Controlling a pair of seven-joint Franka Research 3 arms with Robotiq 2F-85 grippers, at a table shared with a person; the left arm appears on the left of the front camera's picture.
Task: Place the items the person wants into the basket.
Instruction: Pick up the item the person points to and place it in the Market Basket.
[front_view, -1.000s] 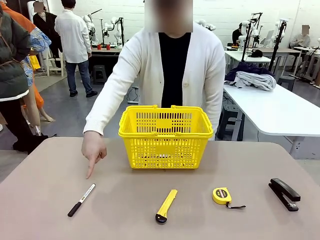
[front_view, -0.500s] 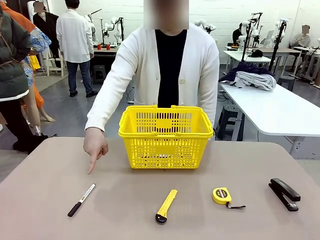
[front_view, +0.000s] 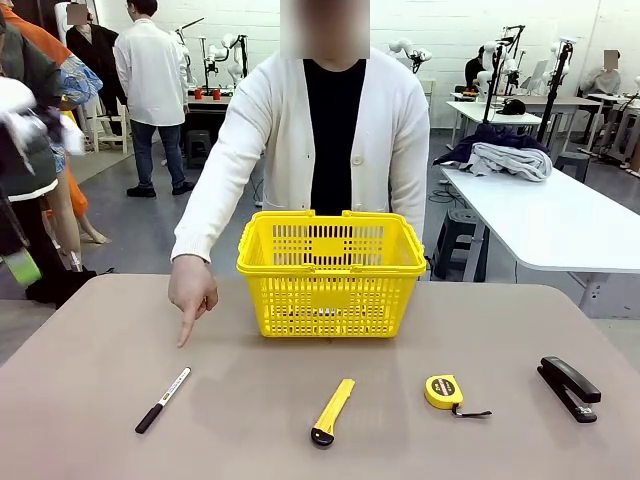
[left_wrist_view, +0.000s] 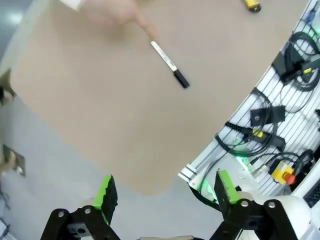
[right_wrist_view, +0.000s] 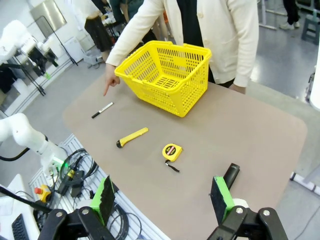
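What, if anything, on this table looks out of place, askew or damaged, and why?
Nothing stands out. The yellow latticed plastic basket stands upright, and the slim white and black marker, long yellow utility knife, round yellow tape measure and black stapler lie apart in a row, none visibly damaged.

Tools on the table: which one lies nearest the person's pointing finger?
The slim white-and-black marker at the row's left end, right by the pointing hand. The yellow utility knife, yellow tape measure and black stapler lie farther right.
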